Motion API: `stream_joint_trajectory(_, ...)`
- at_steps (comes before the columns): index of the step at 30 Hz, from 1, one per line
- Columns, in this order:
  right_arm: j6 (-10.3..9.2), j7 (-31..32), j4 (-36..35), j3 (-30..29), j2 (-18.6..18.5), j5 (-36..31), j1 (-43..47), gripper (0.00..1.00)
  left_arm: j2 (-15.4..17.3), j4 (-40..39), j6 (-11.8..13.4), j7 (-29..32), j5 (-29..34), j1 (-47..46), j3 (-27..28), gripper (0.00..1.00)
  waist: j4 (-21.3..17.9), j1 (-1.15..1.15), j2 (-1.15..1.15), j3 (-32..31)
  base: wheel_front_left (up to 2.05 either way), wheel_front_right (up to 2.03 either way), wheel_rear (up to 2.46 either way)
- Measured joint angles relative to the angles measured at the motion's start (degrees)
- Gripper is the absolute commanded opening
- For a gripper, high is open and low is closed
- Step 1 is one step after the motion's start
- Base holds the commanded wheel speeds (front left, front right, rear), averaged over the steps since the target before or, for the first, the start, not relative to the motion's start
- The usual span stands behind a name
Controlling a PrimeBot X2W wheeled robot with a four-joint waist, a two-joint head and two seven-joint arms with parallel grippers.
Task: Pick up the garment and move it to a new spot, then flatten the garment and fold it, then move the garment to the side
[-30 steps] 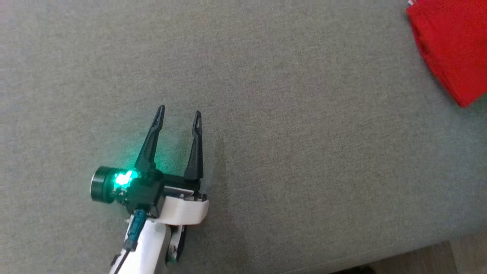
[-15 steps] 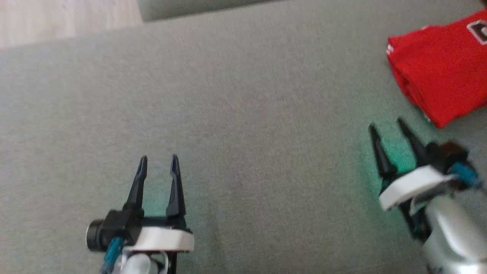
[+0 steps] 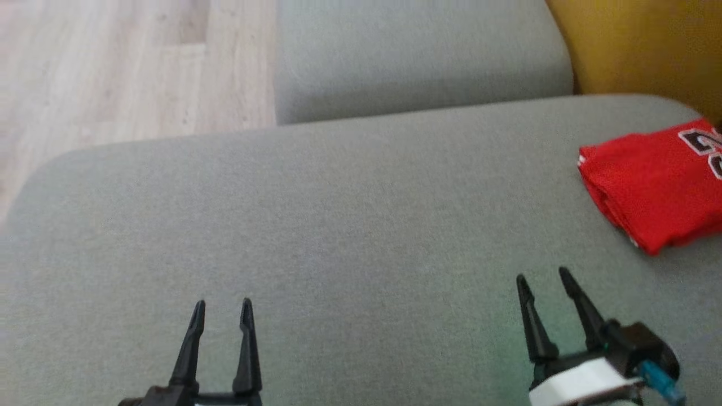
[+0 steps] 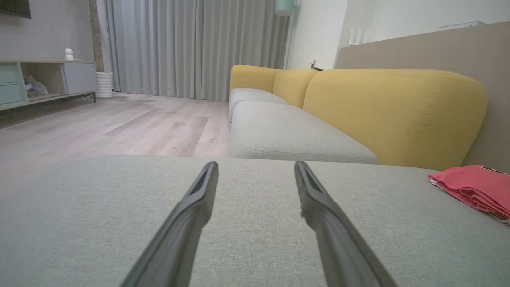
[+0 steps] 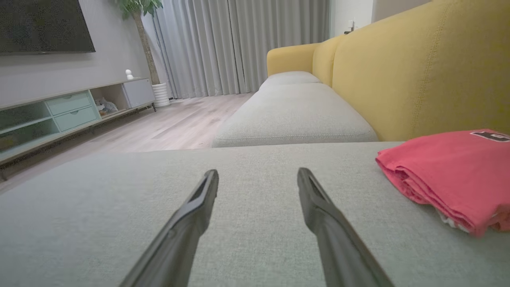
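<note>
Folded red jersey set at right edge of seat cushion.
Left gripper, right gripper released; task judged done.

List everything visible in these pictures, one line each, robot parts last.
folded red fabric garment with black-and-white lettering: one, red, right end of the near cushion
grey fabric seat cushions: at least three, grey, in a row running away from the robot
yellow upholstered sofa backrest: one run, yellow, along the cushions' right side
pale wooden plank floor: one, light wood, left of the sofa
grey pleated curtains: grey, far wall
low media cabinet: one, pale green drawers, left wall
dark wall screen: one, black, above the cabinet
left gripper: one, black fingers, open, empty, over the near cushion
right gripper: one, black fingers, open, empty, short of the garment
</note>
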Motion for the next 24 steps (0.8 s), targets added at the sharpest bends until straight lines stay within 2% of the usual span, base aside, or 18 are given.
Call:
stream_joint_trajectory(8, 0.00, 0.0, -0.7, -0.1, 1.2, -0.6, 3.4, 1.00, 0.1, -0.3, 0.0, 0.0, 0.2, 3.4, 1.4, 1.00, 1.7, 0.01, 0.00, -2.8, 0.00, 0.00, 0.00)
stream_joint_trajectory(20, 0.00, 0.0, -0.5, 0.9, 1.5, -1.7, 4.0, 1.00, 0.1, 1.1, -0.4, 0.0, 1.1, 3.6, 1.4, 1.00, 1.0, 0.02, 0.00, -3.4, 0.00, 0.00, 0.00)
stream_joint_trajectory(21, 0.00, 0.0, -0.5, 0.9, 1.5, -1.7, 4.1, 0.00, 0.1, 1.3, -0.5, 0.0, 1.7, 3.6, 1.4, 0.00, 0.9, 0.02, 0.00, -3.5, 0.00, 0.00, 0.00)
stream_joint_trajectory(24, 0.00, 0.1, 1.5, 0.9, 1.5, -1.6, 4.5, 0.00, 0.1, 3.4, -0.4, 0.0, 1.9, 3.9, 1.3, 0.00, 0.8, 0.02, 0.00, -3.6, 0.00, 0.00, 0.00)
